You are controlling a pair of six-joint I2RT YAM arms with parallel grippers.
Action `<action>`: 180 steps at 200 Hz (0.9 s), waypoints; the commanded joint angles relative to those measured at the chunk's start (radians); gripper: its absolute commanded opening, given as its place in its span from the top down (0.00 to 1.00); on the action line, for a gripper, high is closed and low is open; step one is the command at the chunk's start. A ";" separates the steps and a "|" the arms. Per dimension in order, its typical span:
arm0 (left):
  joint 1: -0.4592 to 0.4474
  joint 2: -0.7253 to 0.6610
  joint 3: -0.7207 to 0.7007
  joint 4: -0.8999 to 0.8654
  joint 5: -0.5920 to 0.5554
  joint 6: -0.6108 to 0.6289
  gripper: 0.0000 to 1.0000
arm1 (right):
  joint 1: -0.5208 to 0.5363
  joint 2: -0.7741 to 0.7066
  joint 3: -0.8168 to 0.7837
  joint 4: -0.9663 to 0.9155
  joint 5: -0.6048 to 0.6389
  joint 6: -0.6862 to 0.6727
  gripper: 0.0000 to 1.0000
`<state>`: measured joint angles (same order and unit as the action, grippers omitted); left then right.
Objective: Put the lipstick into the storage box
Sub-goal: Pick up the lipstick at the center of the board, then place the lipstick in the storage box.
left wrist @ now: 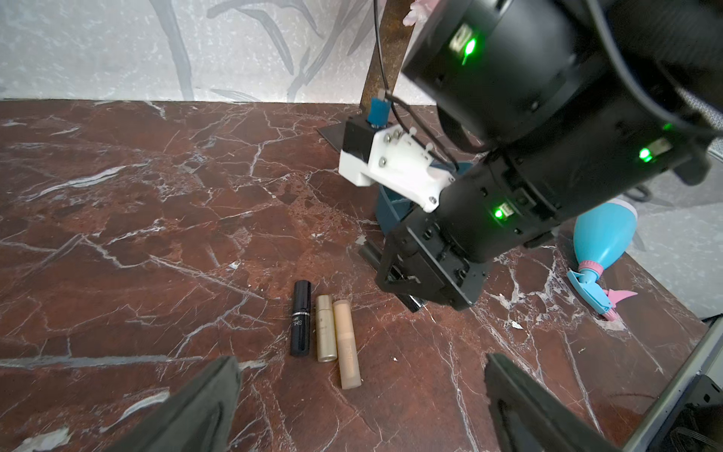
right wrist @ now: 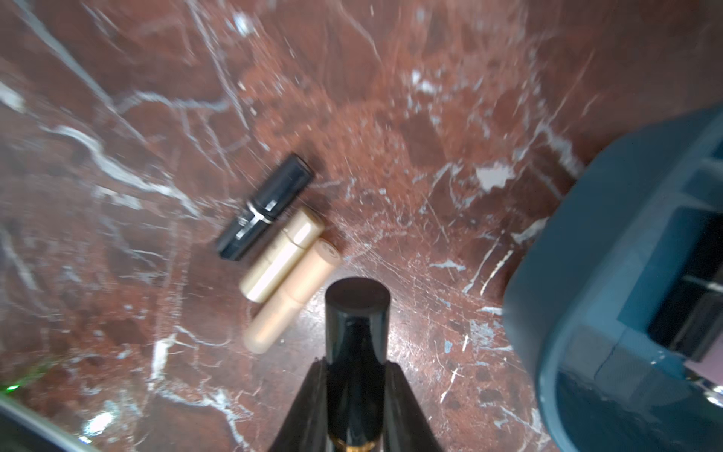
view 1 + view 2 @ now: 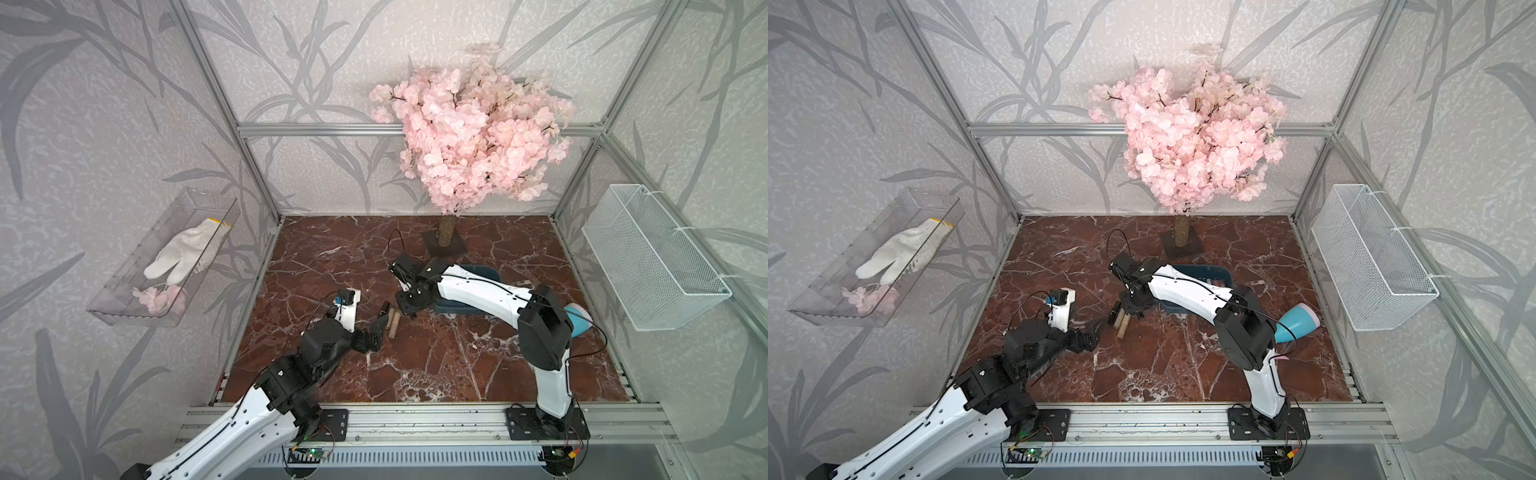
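A black lipstick (image 2: 357,332) with a gold band sticks out from my right gripper (image 2: 357,368), which is shut on it just above the marble top. The teal storage box (image 2: 587,274) stands close beside it, half hidden behind the right arm in both top views (image 3: 488,272) (image 3: 1208,272). Three more lipsticks lie side by side on the table: black (image 1: 301,321), gold (image 1: 325,328) and beige (image 1: 347,344). My left gripper (image 1: 362,362) hangs open near their ends, holding nothing. In a top view the right gripper (image 3: 409,309) is just right of that row.
A blue spray bottle (image 3: 579,318) lies behind the right arm. The pink blossom tree's base (image 3: 444,245) stands at the back, beyond the box. A white wire basket (image 3: 652,257) hangs on the right wall, and a clear bin (image 3: 166,257) with a glove on the left wall.
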<state>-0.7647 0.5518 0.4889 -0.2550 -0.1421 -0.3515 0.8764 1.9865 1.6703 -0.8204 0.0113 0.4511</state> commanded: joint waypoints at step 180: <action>0.003 0.431 0.172 0.209 0.415 0.130 0.01 | -0.248 -0.200 -0.119 -0.034 0.015 -0.058 0.83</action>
<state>-0.7639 0.9375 0.5941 -0.0551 0.2405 -0.2615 0.6586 1.8133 1.5818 -0.8635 0.0338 0.4110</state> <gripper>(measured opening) 0.994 0.229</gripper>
